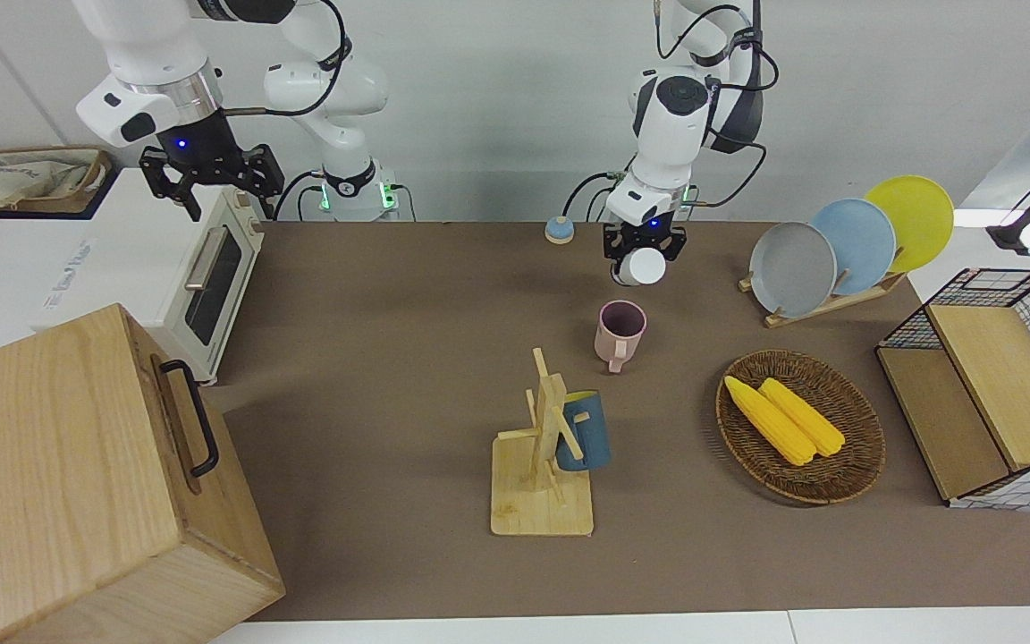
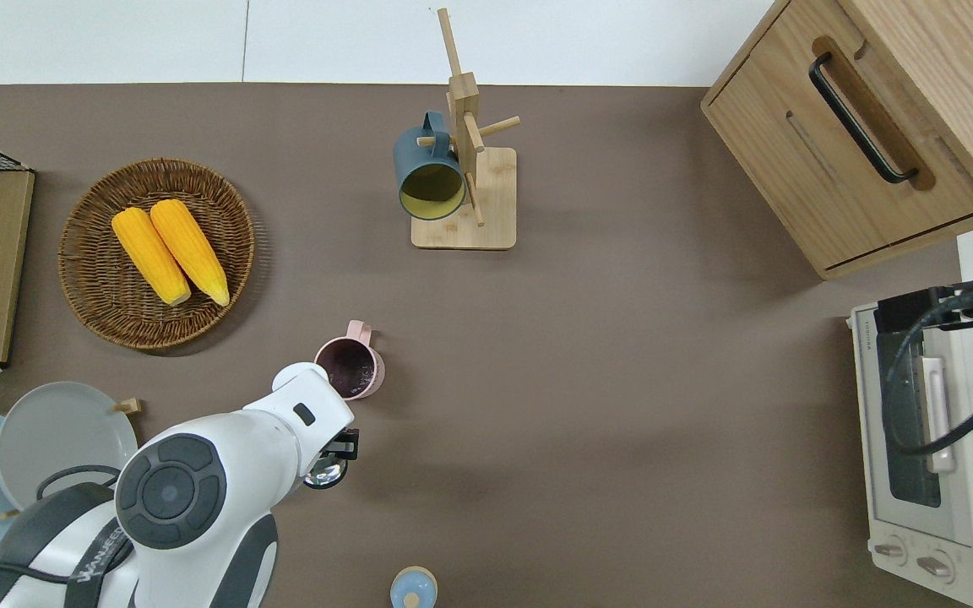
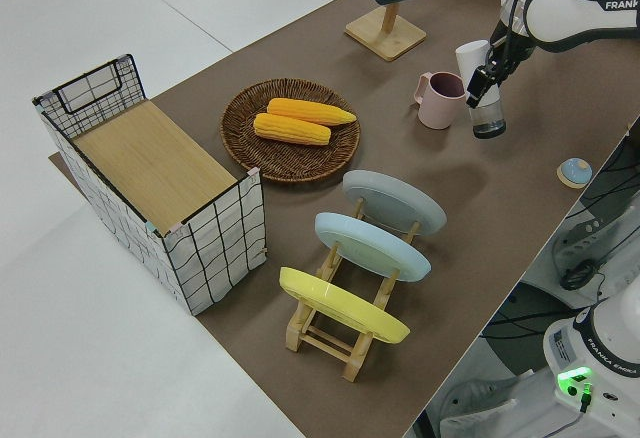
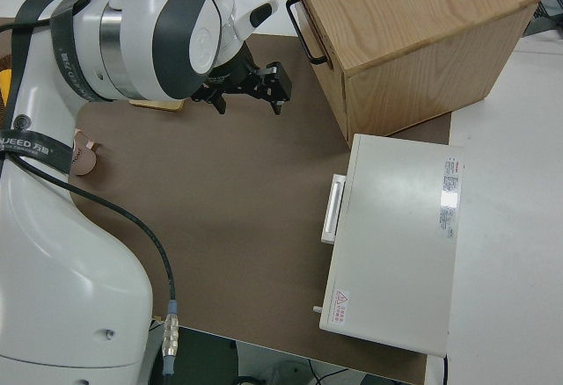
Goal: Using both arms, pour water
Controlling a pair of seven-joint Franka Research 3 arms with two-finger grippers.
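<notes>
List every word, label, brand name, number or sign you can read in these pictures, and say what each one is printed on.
"FRANKA" on the left arm, near the picture's top edge.
"FRANKA EMIKA" on the arm base in the left side view.
Lettering on the left arm's grey band: begins "WANJEED", rest unreadable.
Red warning triangle sticker on the toaster oven; its small print is unreadable.
Grey brand lettering on the oven's top, front view: too blurred.

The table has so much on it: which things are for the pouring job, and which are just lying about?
In use:
left gripper
clear bottle it holds
pink mug

Lying about:
corn basket
plate rack
blue mug
toaster oven
wooden cabinet
</notes>
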